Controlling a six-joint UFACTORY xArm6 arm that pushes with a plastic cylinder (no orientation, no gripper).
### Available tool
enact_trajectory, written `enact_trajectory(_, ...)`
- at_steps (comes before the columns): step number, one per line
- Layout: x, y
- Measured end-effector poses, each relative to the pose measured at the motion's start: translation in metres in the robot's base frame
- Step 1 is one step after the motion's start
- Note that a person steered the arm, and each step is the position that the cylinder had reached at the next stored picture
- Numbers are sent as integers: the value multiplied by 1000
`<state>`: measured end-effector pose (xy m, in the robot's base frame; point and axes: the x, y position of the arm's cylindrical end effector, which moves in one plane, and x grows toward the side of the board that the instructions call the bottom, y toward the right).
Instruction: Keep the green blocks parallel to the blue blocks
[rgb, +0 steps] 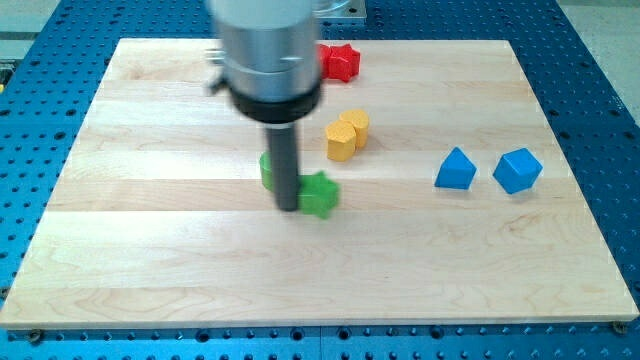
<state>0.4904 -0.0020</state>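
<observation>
Tip (288, 207) sits between two green blocks (320, 194), well left of blue blocks (456, 170); no gripper shows.

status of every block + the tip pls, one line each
my tip: down on the board, between the two green blocks, against the green star's left side
green star block: flat, at the tip's right
green block: mostly hidden behind the rod, shape unclear
yellow blocks: two, touching
blue triangular block: alone, untouched
blue cube: right of it, apart
red star block: at the board's far edge
</observation>
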Motion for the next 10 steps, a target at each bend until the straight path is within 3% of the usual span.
enact_trajectory(1, 25, -41)
enact_trajectory(2, 36, 4)
enact_trajectory(3, 1, 18)
enact_trajectory(5, -8, 64)
enact_trajectory(6, 16, 16)
enact_trajectory(7, 27, -83)
enact_trajectory(8, -25, -126)
enact_trajectory(10, -39, -21)
